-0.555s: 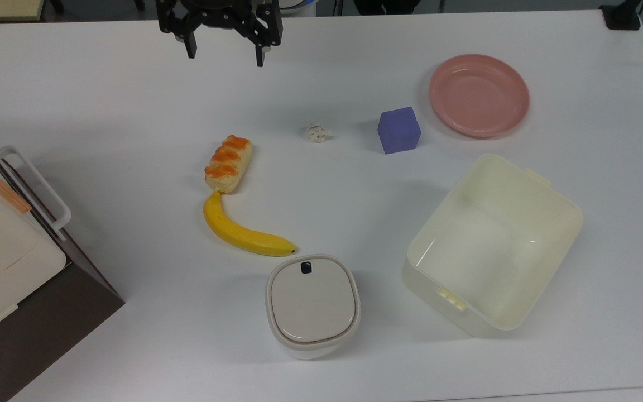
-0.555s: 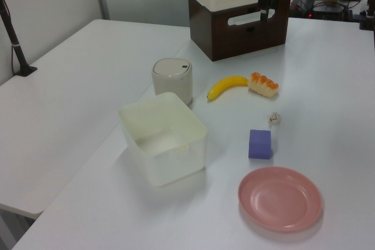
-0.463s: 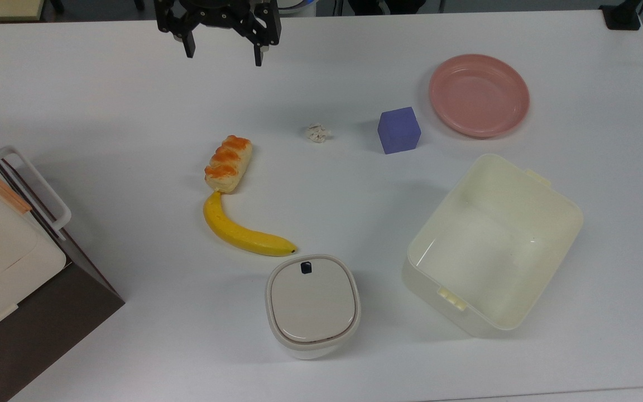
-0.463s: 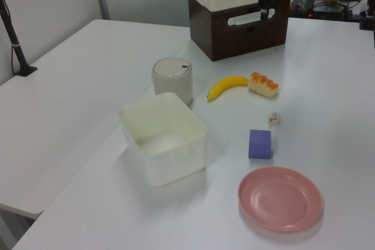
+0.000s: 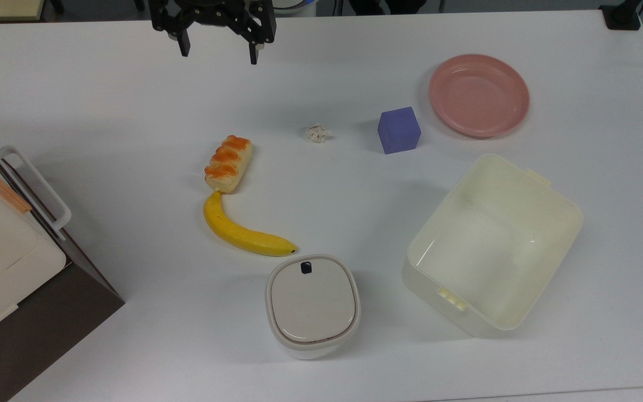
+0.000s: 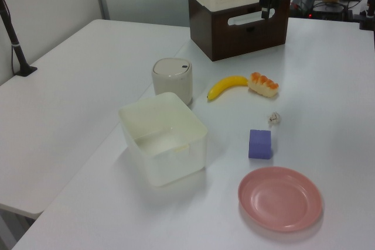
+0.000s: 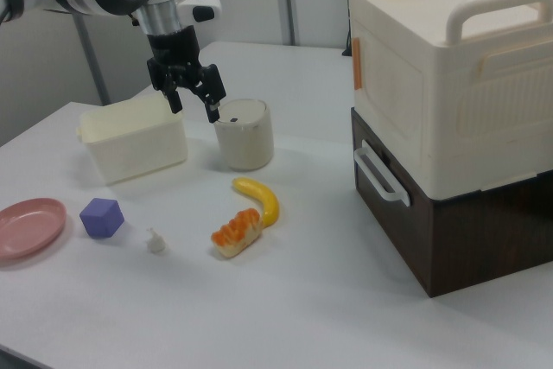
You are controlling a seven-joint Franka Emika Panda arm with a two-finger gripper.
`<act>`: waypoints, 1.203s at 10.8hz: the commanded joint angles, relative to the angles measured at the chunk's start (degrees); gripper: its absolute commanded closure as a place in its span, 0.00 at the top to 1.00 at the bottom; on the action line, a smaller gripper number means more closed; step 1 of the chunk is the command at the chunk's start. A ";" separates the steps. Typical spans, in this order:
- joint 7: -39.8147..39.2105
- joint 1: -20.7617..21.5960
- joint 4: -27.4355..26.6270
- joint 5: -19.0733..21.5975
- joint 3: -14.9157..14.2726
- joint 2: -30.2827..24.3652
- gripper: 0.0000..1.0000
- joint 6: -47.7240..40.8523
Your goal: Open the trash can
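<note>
White table [image 5: 104,111] with the trash can [image 5: 313,304] closed and the gripper [image 5: 215,51] held high, well apart from it.
Both fingers are spread wide with nothing between them. In the top view the bin stands near the bottom edge, its lid down, dark button [image 5: 306,268] facing the banana [image 5: 243,234] just beside it; the cream tub [image 5: 494,245] sits to the top view's right, the bread [image 5: 228,163] touching the banana's stem.

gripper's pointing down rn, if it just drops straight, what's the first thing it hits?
Likely bare table. The open gripper hangs at the top view's upper edge, far from the bread and trash can; exact depth is unclear.
</note>
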 commanded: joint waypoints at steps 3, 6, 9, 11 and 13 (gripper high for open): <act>-1.14 0.12 0.07 -0.11 -0.13 -0.33 1.00 -1.89; -1.14 0.21 -0.02 0.07 -0.13 -0.33 1.00 -2.68; -1.23 0.12 -0.02 0.16 -0.13 -0.51 1.00 -2.68; -1.40 0.12 0.06 0.16 -0.13 -0.60 1.00 -2.59; -1.75 0.12 -0.02 0.16 -0.13 -0.60 1.00 -2.68</act>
